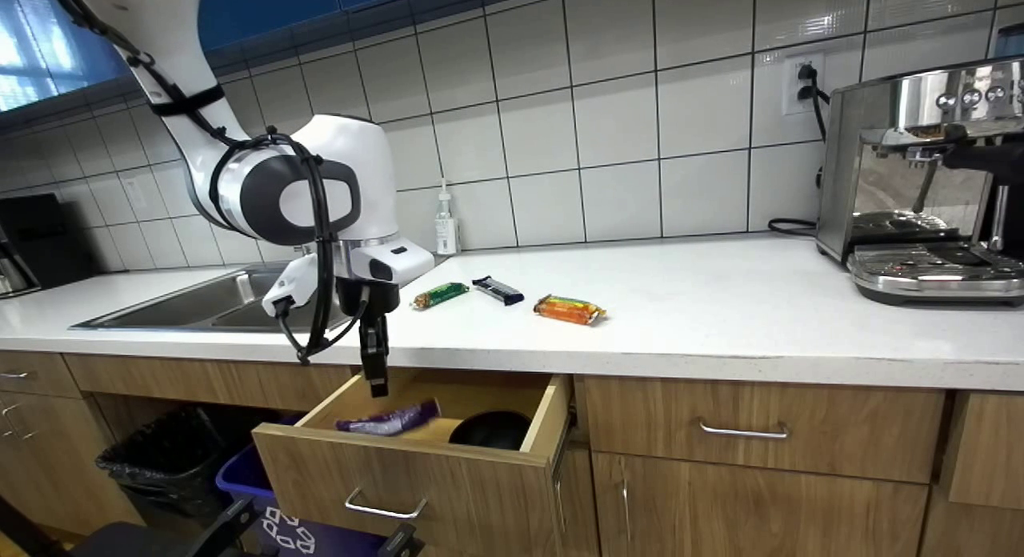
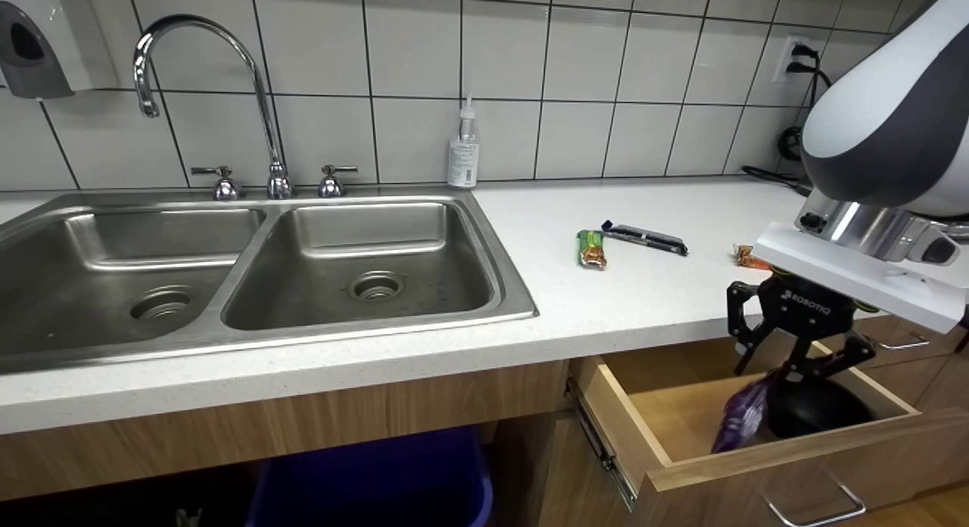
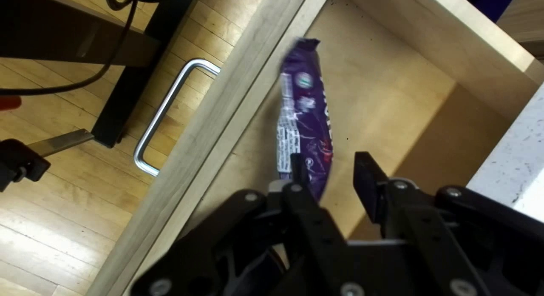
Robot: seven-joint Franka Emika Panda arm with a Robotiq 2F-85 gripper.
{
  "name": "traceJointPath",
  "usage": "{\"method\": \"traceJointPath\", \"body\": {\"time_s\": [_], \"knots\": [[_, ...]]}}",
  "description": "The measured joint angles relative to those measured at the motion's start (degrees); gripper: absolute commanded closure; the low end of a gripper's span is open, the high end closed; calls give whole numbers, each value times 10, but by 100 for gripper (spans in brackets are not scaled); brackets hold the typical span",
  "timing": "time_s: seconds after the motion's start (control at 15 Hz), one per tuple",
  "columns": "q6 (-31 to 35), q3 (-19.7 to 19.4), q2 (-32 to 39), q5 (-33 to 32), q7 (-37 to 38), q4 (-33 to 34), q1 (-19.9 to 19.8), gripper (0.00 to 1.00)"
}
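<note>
Bright overall, glare on floor (image 3: 46,257), shadow at far end of drawer (image 3: 395,96), purple wrapper (image 3: 308,121) smeared.

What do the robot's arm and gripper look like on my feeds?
The arm is white and rounded, with dark grey panels and a silver collar above the gripper. Black cables run along it, held by a black strap. The gripper is black, with jointed, angular jaws and pale ROBOTIQ lettering.

I see a chrome faucet (image 2: 263,95) behind the double sink (image 2: 248,266), a pump bottle (image 2: 463,162) near its corner, and an espresso machine (image 1: 916,189) on the counter (image 1: 704,301).
</note>
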Motion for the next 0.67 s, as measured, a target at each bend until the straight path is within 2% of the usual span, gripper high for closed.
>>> {"method": "traceJointPath", "body": {"time_s": [0.27,0.67], "knots": [[0,0,-1,0,0,0,0,3],[-1,1,-15,0,0,0,0,0]]}}
